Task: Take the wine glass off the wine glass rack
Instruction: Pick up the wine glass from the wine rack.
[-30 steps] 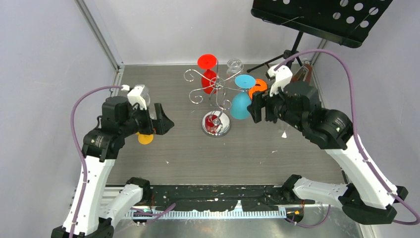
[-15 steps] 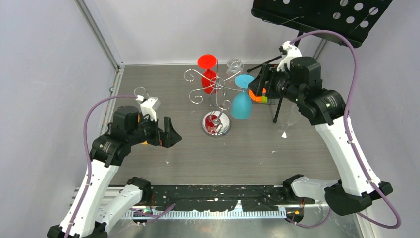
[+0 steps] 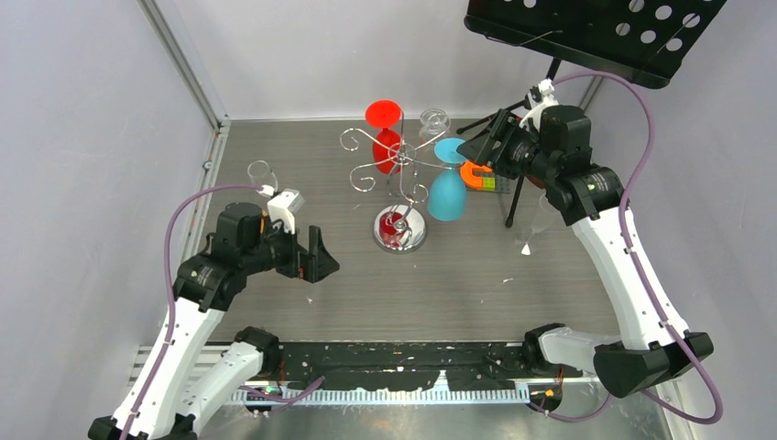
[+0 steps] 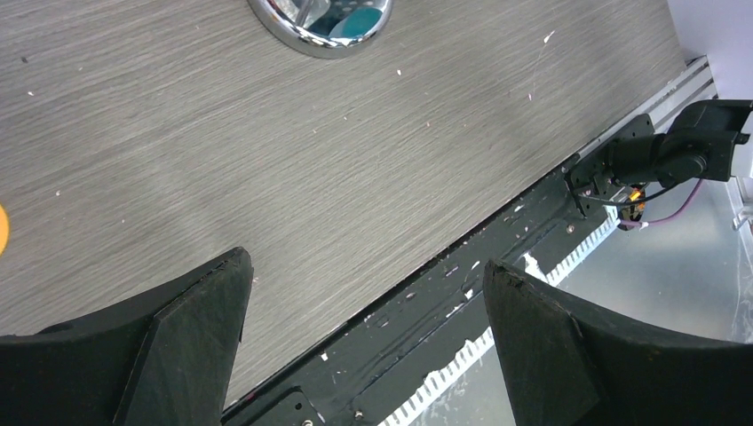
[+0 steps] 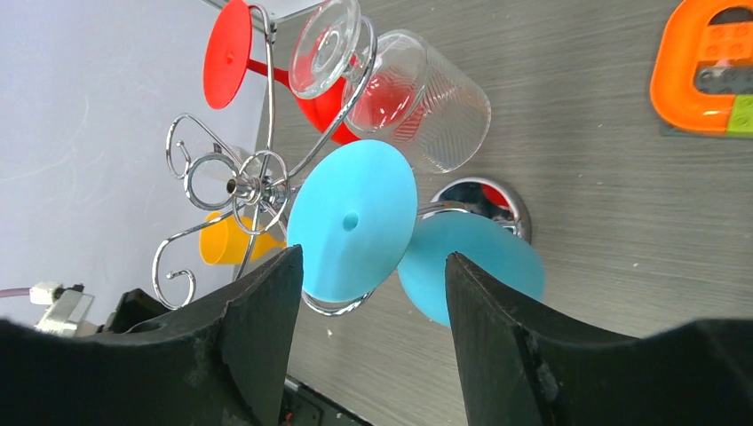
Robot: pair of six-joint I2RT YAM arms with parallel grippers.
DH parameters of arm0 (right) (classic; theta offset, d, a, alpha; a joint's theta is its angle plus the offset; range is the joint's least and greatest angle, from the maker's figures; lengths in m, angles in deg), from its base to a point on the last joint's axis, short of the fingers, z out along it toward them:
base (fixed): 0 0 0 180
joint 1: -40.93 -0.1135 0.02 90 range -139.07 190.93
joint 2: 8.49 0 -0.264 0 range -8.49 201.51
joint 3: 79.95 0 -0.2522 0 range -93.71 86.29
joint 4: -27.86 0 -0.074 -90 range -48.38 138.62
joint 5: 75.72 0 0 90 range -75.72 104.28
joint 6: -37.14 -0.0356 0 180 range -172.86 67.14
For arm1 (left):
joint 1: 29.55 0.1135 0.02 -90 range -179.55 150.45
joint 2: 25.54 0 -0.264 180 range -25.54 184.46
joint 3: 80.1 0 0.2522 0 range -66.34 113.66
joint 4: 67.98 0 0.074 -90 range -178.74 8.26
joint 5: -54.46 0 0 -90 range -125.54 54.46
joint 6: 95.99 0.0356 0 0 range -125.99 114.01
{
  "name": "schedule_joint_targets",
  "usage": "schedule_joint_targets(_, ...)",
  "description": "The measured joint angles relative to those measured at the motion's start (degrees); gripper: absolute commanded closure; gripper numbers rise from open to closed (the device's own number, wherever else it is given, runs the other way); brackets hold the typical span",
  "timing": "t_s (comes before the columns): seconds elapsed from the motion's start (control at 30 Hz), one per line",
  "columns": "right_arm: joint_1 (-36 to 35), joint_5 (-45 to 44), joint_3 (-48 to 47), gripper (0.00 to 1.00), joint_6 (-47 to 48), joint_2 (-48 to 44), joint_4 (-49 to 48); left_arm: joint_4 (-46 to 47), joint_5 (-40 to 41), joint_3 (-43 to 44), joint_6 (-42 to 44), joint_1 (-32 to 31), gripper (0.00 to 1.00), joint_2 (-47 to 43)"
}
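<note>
Wine glass rack (image 3: 403, 166): chrome wire, scroll-ended arms, round mirrored base; stands mid-worktop (image 3: 458, 284), toward the back wall.
Blue wine glass (image 3: 446, 192): opaque, hung upside down on the rack's right side, flat foot uppermost in a wire arm, bowl down.
Red wine glass (image 3: 387, 147) and clear glass (image 3: 434, 124): inverted on the rear arms.
Right fingers (image 5: 253, 346): apart, raised beside the blue foot, which shows between them in the wrist view; contact cannot be told.
Left fingers (image 4: 191, 328): spread wide, gripping nothing, over bare worktop front-left of the base.
Orange toy (image 3: 478, 174): lying right of the rack, under the right arm.
Music stand (image 3: 586, 32): black, back-right corner.
Walls close on both sides; open worktop between the base and the near edge.
</note>
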Motion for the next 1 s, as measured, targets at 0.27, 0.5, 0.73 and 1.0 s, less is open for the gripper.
schedule_joint_targets(0.27,1.0,2.4,5.4,0.39,-5.0,0.0,-5.4,0.5,-0.1,-0.9,0.0,-0.1,0.01,0.0)
schedule_joint_targets(0.5,1.1,3.5,7.7,0.51,-7.4,0.0,-9.1,0.6,-0.1,-1.0,0.0,-0.2,0.01,-0.3)
schedule_joint_targets(0.73,1.1,4.0,8.2,0.57,-7.9,0.0,-11.3,0.6,-0.1,-1.0,0.2,-0.2,0.01,-0.3)
schedule_joint_targets(1.0,1.1,4.0,8.4,0.64,-7.6,-0.2,-12.0,0.6,-0.1,-1.0,0.2,-0.2,0.0,-0.1)
